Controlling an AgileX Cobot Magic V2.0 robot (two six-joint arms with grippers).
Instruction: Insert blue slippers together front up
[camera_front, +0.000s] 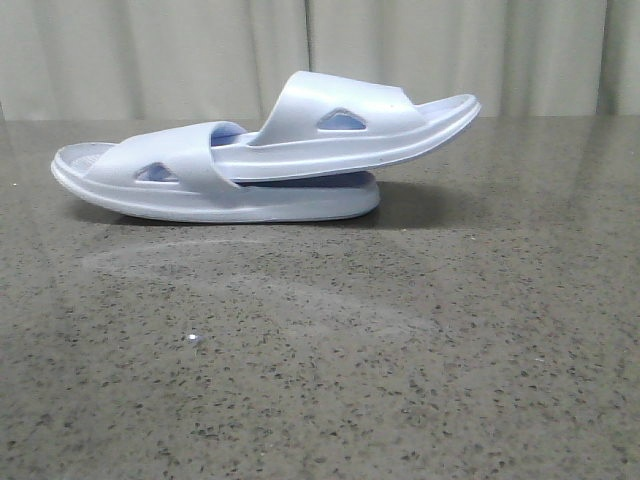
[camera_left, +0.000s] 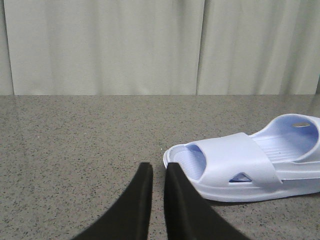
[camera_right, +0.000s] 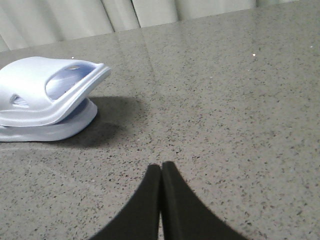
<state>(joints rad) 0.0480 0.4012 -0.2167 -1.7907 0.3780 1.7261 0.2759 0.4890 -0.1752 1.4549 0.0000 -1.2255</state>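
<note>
The two pale blue slippers lie at the back middle of the table. The lower slipper (camera_front: 200, 195) lies flat, sole down. The upper slipper (camera_front: 340, 125) is pushed under the lower one's wide strap and slants up to the right. Neither gripper shows in the front view. My left gripper (camera_left: 159, 167) is empty, its fingers almost together with a narrow gap, just short of the lower slipper's end (camera_left: 235, 160). My right gripper (camera_right: 161, 166) is shut and empty, well away from the nested pair (camera_right: 35, 95).
The table is dark speckled stone (camera_front: 330, 380). A pale pleated curtain (camera_front: 150, 50) hangs along its far edge, right behind the slippers.
</note>
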